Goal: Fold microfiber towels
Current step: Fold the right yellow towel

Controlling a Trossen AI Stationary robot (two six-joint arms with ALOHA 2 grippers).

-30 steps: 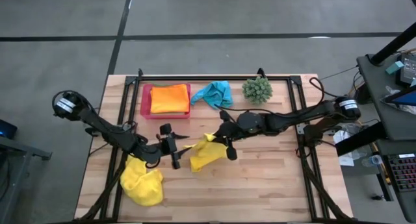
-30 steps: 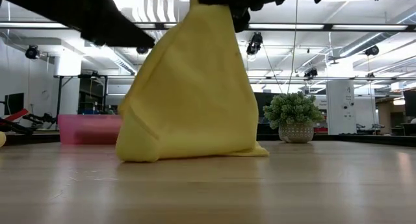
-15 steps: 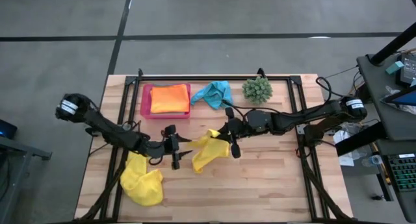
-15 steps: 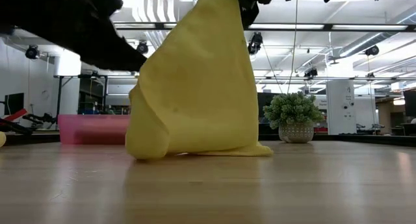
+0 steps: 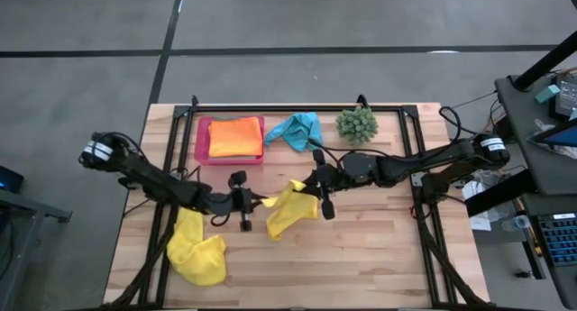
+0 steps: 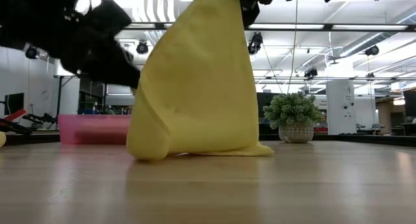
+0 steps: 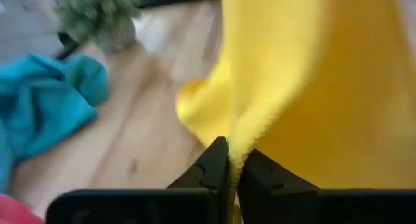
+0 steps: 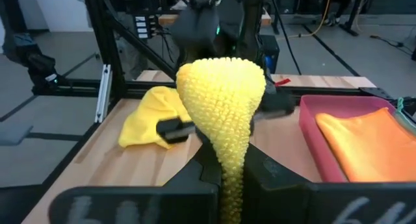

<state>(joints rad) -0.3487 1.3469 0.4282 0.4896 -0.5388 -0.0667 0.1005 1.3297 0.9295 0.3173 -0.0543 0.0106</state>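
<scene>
Both arms meet at mid-worktop over one yellow towel [image 5: 290, 209], which hangs draped with its lower edge resting on the wood. The right gripper [image 5: 317, 196] has its jaws clenched on the towel's upper corner, holding it aloft, and the left gripper [image 5: 255, 203] has its jaws pinched tight on the towel's near edge. A second yellow towel [image 5: 196, 251] lies crumpled at the front left of the worktop [image 5: 361, 257]. At the back, an orange towel [image 5: 236, 136] sits in the pink tray [image 5: 202, 141], a turquoise towel [image 5: 297, 129] is bunched just beside it, and the plant ball [image 5: 357, 123] stands to the right.
</scene>
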